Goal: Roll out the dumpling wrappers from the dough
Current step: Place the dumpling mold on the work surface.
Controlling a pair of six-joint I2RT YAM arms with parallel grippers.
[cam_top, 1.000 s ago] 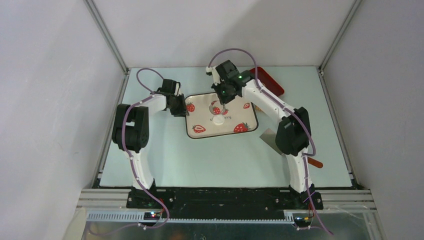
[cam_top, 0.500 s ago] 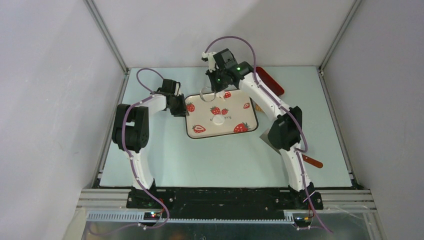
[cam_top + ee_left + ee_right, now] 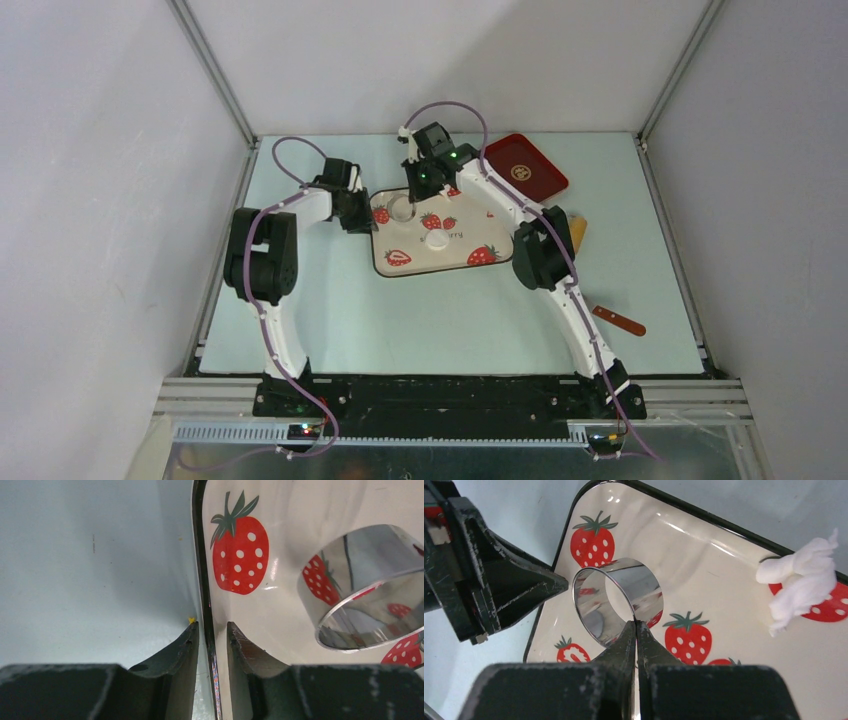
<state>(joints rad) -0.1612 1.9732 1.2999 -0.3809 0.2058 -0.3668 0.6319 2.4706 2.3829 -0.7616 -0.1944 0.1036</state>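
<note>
The round flat wrapper (image 3: 437,240) lies mid strawberry tray (image 3: 490,235) beside printed letters too small to read, near the right fingers (image 3: 636,629), which pinch shut on the wall of a shiny metal ring (image 3: 616,600) by the tray's far left corner; ragged dough (image 3: 804,575) sits at the far rim, apart from them. The left fingers (image 3: 194,636) straddle the tray's left rim. On the tabletop (image 3: 400,320) lie a red tray (image 3: 525,167), its gold emblem unreadable, and a brown-handled tool (image 3: 617,320).

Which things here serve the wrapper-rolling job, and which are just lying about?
In use: strawberry tray; metal ring, held; ragged dough; round dumpling wrapper.
Lying about: red tray; brown-handled tool; tan item, partly hidden.
</note>
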